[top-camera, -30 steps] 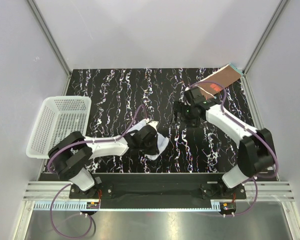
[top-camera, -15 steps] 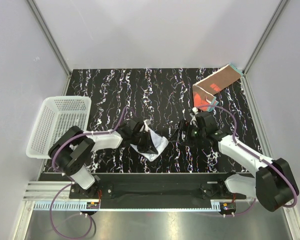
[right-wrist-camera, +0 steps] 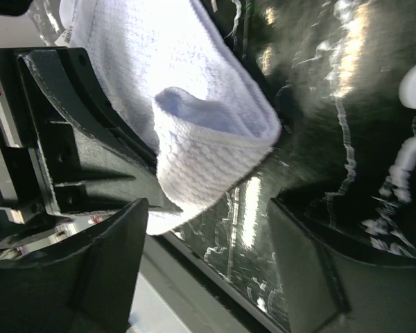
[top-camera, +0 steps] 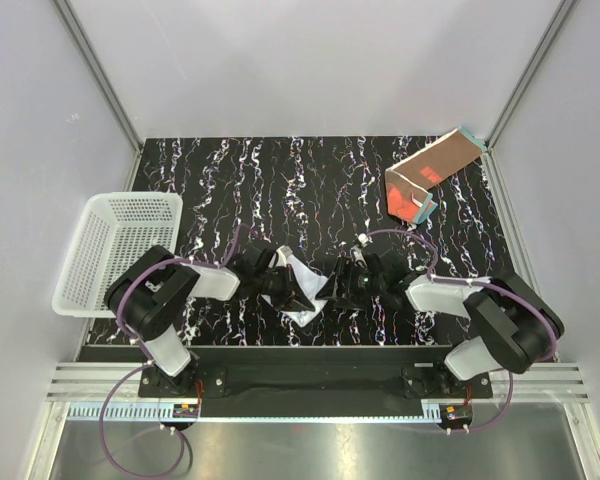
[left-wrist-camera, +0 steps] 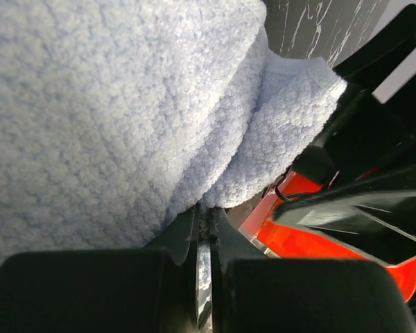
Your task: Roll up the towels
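1. Pinching a fold of the white towel [left-wrist-camera: 90, 104] with the left pincer [left-wrist-camera: 204, 232], tips pressed together.
2. Spread apart at the right pincer [right-wrist-camera: 204, 208], facing that towel's folded end just ahead.
3. Bunched near the worktop's [top-camera: 230, 190] front middle.
4. Lying well apart, at the far right corner: rust-brown towel [top-camera: 427, 178].
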You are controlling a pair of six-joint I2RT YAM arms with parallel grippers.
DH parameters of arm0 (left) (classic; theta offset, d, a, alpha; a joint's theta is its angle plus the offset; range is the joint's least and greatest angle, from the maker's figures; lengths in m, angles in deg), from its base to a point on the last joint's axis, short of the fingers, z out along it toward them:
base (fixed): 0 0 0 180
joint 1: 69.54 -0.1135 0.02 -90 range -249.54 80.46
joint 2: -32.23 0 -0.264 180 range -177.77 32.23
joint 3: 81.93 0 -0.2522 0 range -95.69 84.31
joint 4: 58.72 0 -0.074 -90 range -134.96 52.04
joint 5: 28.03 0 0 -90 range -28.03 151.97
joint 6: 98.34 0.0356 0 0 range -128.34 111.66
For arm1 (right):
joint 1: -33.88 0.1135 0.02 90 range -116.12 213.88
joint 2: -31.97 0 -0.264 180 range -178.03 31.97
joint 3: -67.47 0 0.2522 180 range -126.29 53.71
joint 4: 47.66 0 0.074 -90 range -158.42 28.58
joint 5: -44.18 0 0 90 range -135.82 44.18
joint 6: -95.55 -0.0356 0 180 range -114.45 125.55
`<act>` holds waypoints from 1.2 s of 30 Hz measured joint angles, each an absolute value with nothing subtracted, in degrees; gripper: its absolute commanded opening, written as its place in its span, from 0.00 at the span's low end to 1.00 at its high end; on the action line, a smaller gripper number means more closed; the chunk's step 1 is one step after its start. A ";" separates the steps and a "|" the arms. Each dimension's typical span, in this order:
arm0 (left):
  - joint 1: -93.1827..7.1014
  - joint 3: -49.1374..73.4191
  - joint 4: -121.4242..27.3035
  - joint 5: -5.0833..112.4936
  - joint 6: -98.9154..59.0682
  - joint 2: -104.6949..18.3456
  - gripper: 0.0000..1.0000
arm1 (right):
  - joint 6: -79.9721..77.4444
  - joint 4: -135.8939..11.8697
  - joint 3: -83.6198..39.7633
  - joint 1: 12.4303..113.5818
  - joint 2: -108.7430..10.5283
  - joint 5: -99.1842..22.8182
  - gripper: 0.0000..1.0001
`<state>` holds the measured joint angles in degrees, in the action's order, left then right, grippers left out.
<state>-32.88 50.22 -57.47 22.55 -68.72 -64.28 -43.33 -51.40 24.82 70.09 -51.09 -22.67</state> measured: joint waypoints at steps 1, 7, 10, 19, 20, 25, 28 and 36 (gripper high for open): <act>-32.94 50.62 -58.19 22.31 -69.14 -64.28 0.00 | -44.08 -50.37 24.82 70.46 -51.92 -22.71 0.70; -33.29 51.32 -60.01 21.61 -70.41 -64.67 0.00 | -47.11 -44.62 24.82 71.77 -55.49 -25.40 0.54; -33.44 51.69 -60.88 21.52 -70.89 -64.69 0.00 | -47.81 -43.92 24.84 72.01 -56.30 -26.88 0.40; -33.44 53.20 -64.00 21.24 -71.04 -65.02 0.14 | -47.86 -44.40 24.54 72.60 -57.26 -28.35 0.11; -33.44 53.20 -63.94 21.24 -70.76 -65.02 0.17 | -47.46 -45.43 23.97 72.62 -57.26 -28.37 0.11; -33.44 52.52 -58.17 23.68 -66.23 -62.07 0.46 | -43.94 -55.66 18.96 72.95 -57.00 -29.33 0.08; -33.22 50.90 -51.02 27.16 -61.69 -57.70 0.54 | -41.41 -63.07 15.77 72.97 -56.19 -31.89 0.07; -23.72 39.62 -28.97 49.15 -47.50 -49.07 0.53 | -36.25 -80.07 9.96 72.95 -54.68 -37.22 0.06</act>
<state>-23.72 39.62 -28.97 49.15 -47.50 -49.07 -36.25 -80.07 9.96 72.95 -54.68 -37.22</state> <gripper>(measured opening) 0.533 0.187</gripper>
